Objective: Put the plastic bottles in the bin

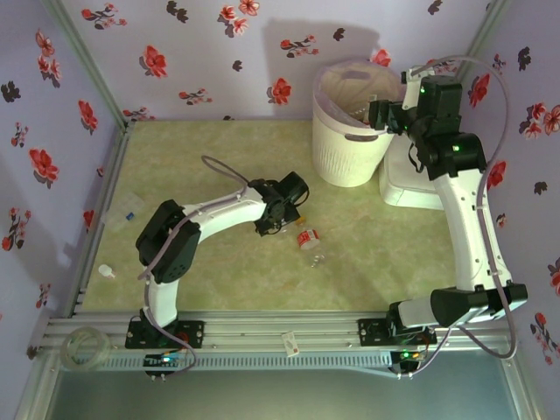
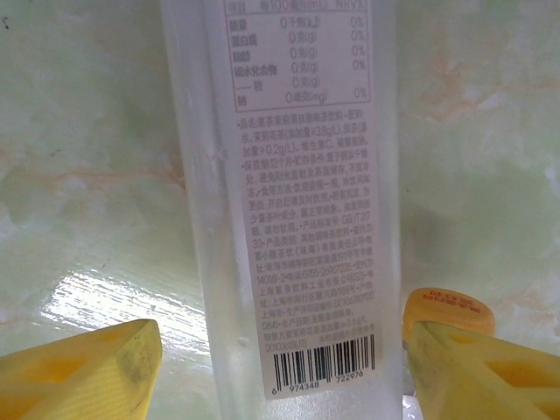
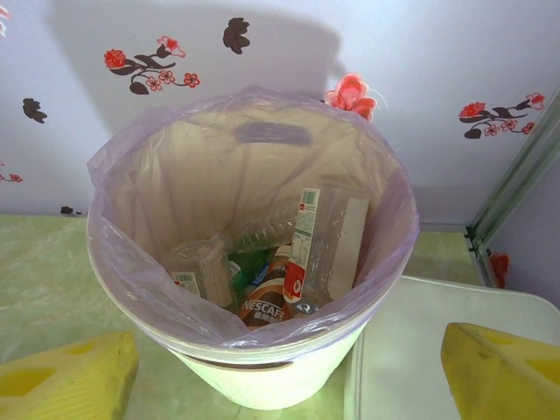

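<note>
At mid-tabletop (image 2: 87,175), the left claw (image 2: 282,337) straddles a lying clear bottle (image 2: 289,175), spread apart and not clamped. Farther right, the right claw (image 3: 289,350) hangs wide apart, empty, above the bin (image 3: 262,385), with several bottles (image 3: 276,280) inside.

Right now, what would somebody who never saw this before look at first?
Probably the tall cream bin with its pink bag, at the back right of the table, already holding a jumble of bottles. Next comes the clear bottle lying mid-table, with the left end effector straddling it, yellow fingers on either side.
</note>
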Robot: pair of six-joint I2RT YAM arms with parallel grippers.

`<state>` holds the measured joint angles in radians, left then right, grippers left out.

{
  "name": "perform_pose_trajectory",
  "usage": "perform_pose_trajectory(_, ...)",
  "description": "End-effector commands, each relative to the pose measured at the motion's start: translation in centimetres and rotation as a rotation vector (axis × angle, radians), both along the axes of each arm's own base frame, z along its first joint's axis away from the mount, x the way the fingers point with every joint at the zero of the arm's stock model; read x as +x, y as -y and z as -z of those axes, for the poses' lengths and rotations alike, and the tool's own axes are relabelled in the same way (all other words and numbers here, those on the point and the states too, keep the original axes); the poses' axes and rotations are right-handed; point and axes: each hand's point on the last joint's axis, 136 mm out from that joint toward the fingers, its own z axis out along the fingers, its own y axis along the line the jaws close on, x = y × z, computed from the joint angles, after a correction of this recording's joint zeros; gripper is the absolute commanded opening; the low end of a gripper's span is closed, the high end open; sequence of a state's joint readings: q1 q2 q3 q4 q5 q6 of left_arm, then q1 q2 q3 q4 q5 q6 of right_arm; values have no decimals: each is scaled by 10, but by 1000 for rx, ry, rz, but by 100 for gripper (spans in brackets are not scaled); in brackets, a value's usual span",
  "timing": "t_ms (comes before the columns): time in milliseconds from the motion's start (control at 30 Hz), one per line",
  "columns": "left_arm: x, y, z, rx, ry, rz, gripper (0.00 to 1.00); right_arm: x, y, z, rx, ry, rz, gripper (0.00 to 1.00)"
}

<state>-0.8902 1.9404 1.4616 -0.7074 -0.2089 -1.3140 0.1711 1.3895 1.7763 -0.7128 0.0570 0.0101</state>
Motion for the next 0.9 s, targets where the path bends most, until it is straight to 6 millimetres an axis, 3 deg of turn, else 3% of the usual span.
perform_pose_trajectory(0,-5,-3,21,8,-33,-44,74,-2,1,-9,0,36,12,90)
perform_pose_trajectory(133,-6,0,33,-4,-50,-41,72,-2,1,-9,0,34,11,90)
perform_pose_trajectory(533,-9,-12,38,2,-50,-52,51,-4,-2,-10,16,33,-2,91)
perform_pose_trajectory(667,-3,-12,22,-4,0,-17,44,-9,-4,-15,36,42,-15,90)
perform_pose_trajectory(800,10,-9,-4,7,105,116,31,-21,-13,-26,88,68,-58,90)
perform_pose_trajectory(867,14,-7,-17,-2,166,160,30,-28,-20,-30,117,78,-88,91)
